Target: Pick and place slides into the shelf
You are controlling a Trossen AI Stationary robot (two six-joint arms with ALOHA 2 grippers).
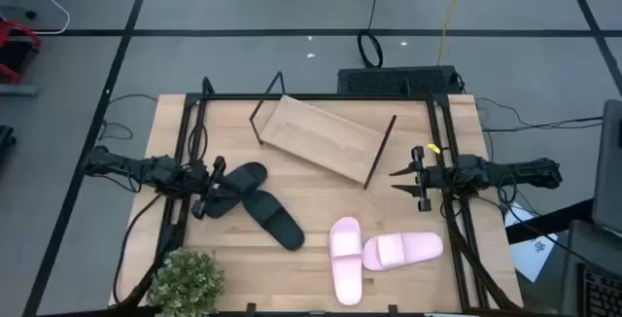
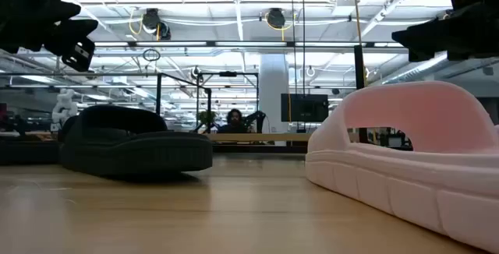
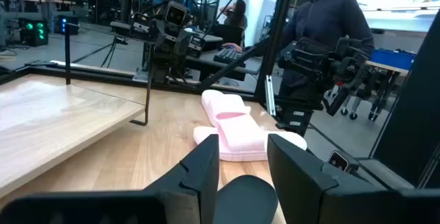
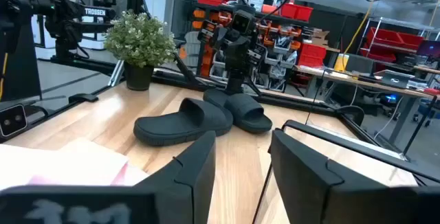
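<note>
Left arm lies low and level along the worktop's (image 1: pixel 408 268) left edge, reaching inward; the left gripper (image 1: pixel 216 183) hangs over the heel end of the black pair, jaws apart and gripping nothing. In its wrist view the two fingers (image 3: pixel 206 172) stand parted above the end of a black slide.

Right arm mirrors it from the right edge, level, wrist pointing inward. The right gripper (image 1: pixel 406 183) hovers over bare wood just off the shelf's right leg, jaws parted, empty.

The shelf (image 1: pixel 324 136) sits at the back centre, turned at an angle so its long axis runs from back-left to front-right; black rod legs at both ends. Its board is bare. Open wood lies between shelf and sandals, and a narrow clear strip runs between the black and pink pairs.

Black slides: one (image 1: pixel 236 190) lies with its long axis running back-right to front-left, under the left gripper; the other (image 1: pixel 273 220) runs from that one toward front-right. The two touch or overlap at their near ends.

Pink slides: one (image 1: pixel 346 259) lies front to back near the front edge; the other (image 1: pixel 402 250) lies crosswise, left to right, its end against the first, reaching toward the right frame rail.

A potted plant (image 1: pixel 185 280) stands at the front-left corner. A person (image 3: pixel 328 25) stands beyond the worktop's right side.
</note>
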